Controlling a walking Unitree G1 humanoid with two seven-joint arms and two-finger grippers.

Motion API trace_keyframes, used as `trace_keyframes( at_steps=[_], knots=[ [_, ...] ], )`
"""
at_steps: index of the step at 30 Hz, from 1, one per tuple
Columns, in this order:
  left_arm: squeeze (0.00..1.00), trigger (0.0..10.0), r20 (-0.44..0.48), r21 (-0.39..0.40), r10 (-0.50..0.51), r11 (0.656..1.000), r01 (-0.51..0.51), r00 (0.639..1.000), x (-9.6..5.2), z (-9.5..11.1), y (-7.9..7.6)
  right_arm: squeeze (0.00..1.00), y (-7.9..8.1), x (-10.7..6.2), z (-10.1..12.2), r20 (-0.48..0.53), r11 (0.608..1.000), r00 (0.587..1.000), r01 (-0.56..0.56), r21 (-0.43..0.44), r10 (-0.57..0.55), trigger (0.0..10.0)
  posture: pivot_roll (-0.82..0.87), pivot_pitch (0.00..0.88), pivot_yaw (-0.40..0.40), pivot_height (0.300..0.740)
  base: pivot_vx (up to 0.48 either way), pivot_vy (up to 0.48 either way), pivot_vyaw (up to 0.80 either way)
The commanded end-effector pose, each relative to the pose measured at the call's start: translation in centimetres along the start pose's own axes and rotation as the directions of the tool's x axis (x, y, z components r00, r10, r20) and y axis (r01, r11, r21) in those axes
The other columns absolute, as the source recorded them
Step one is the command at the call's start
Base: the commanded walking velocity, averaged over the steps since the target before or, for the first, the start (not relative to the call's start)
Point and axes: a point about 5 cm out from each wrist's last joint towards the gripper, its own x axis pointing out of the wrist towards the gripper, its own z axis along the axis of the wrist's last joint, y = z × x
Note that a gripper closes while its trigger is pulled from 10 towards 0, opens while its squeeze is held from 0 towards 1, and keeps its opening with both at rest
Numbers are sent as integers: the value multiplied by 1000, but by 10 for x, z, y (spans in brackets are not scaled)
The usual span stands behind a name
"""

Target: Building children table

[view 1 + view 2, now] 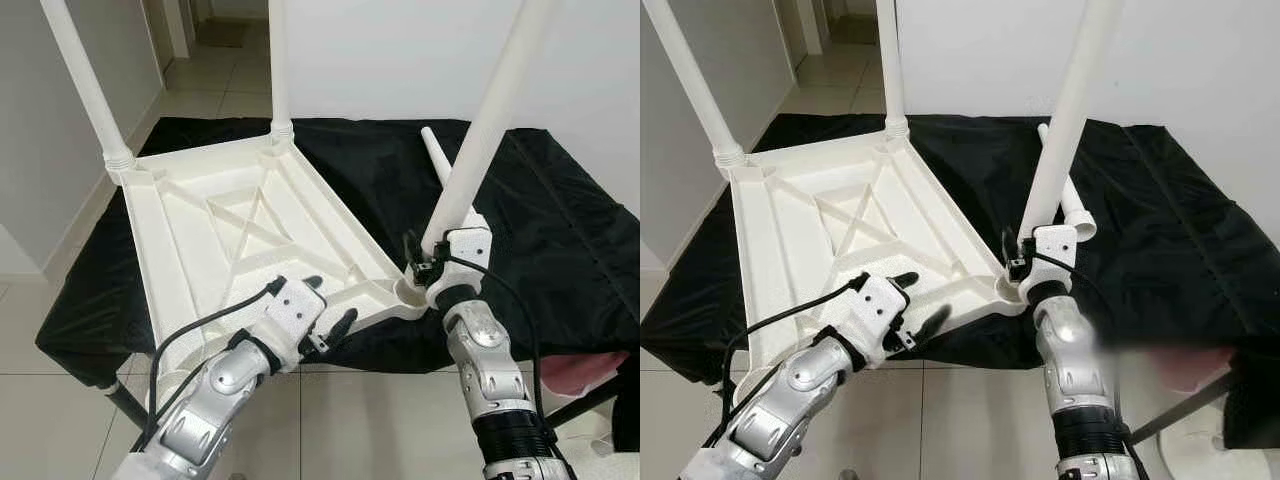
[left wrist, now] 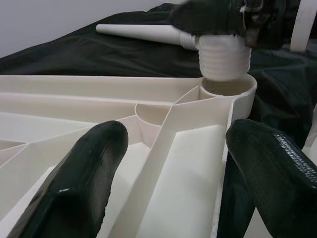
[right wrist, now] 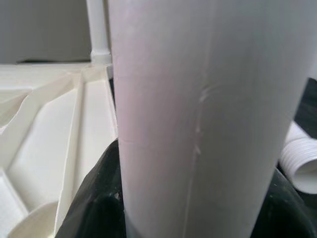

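A white plastic tabletop (image 1: 250,230) lies upside down on a black cloth. Two white legs (image 1: 85,80) (image 1: 279,70) stand in its far corners. My right gripper (image 1: 425,262) is shut on a third leg (image 1: 480,140) and holds it tilted, with its threaded end (image 2: 224,57) just above the near right corner socket (image 2: 233,89). Its dark fingers (image 3: 94,208) wrap the leg low down. My left gripper (image 1: 330,300) is open at the tabletop's near edge, and its fingers (image 2: 84,178) straddle the rim without pinching it. A fourth leg (image 1: 437,155) lies loose on the cloth behind.
The black cloth (image 1: 560,220) covers a low stand whose dark metal leg (image 1: 125,400) shows at the near left. Tiled floor (image 1: 350,420) lies in front of it. A white wall stands behind and a corridor opens at the far left. Something pinkish (image 1: 590,370) sits low on the right.
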Motion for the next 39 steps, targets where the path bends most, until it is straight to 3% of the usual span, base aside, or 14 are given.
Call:
trace_keyframes(
  at_steps=[1, 12, 20, 28, 39],
  knots=[
    [0, 10000, -21, 5, -34, 999, 34, 999, -1, -2, -5, 0, 0, 1, -1, 7, 1000, 1000, -15, -14, 15, 10000, 28, 33, -33, 740, 0, 0, 0],
    [0, 10000, -18, -32, -78, 997, 77, 997, 2, 6, -10, 0, 6, 5, -14, -21, 993, 996, -88, -73, 86, 10000, 37, 65, -37, 740, 0, 0, 0],
    [0, 10000, -26, -18, -49, 999, 49, 998, 2, 6, -7, 0, 14, -11, -21, -10, 978, 983, -181, -102, 181, 10000, 38, 80, -41, 740, 0, 0, 0],
    [0, 10000, -34, -21, -41, 999, 40, 999, 1, 7, -8, 0, 6, -25, -29, -21, 977, 984, -179, -113, 178, 10000, 33, 84, -36, 740, 0, 0, 0],
    [0, 10000, -37, -18, -47, 999, 46, 998, 2, 7, -6, 0, 4, -29, -29, 8, 971, 978, -207, -123, 209, 10000, 28, 81, -22, 740, 0, 0, 0]
  ],
)
